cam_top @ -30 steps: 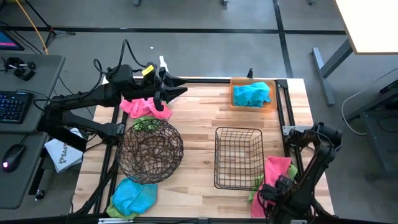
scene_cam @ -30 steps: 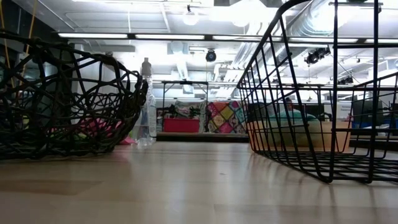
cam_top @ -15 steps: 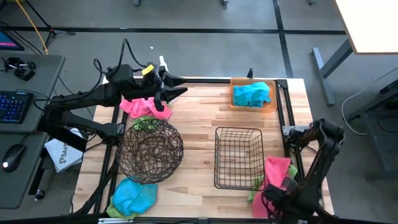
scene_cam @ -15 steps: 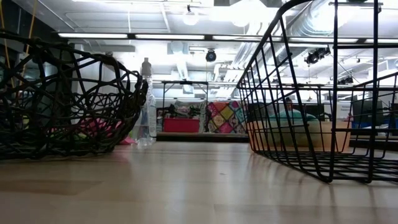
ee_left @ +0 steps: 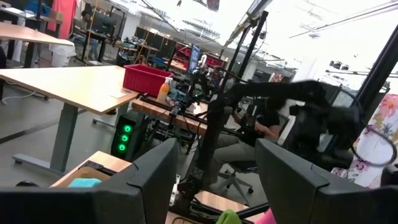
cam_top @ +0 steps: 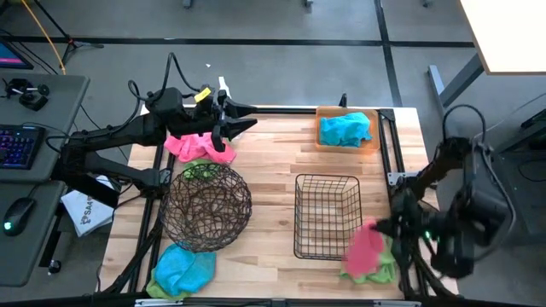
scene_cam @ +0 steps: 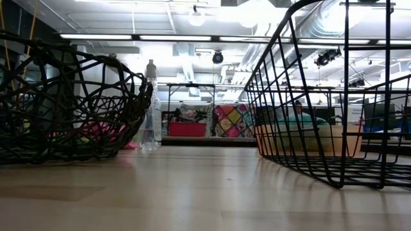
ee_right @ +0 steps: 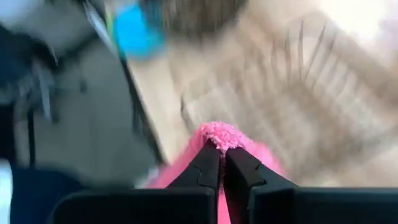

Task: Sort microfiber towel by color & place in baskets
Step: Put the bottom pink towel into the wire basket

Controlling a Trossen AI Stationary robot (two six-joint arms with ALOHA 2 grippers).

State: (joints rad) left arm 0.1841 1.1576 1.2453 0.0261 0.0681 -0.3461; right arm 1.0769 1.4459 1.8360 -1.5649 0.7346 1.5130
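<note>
Right tool (ee_right: 221,163) is pinched tight on a pink towel (cam_top: 365,247) near the bench's right edge; I'd lift clear of the black wire-grid basket (cam_top: 327,215) rim before swinging. Left tool (cam_top: 223,130) waits, fingers apart.

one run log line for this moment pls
right hand: shut on fuzzy pink microfiber towel beside square black wire-grid basket | left hand: open, over far-left towels

The woven-wire bowl (cam_top: 206,207) is placed left of the wire-grid basket (cam_top: 327,215), with the tray (cam_top: 375,141) behind them at the far right corner. One towel (cam_top: 347,130) is held in the tray. Other towels are piled behind the bowl (cam_top: 198,148), before it (cam_top: 183,269), and right of the basket (cam_top: 369,251).
</note>
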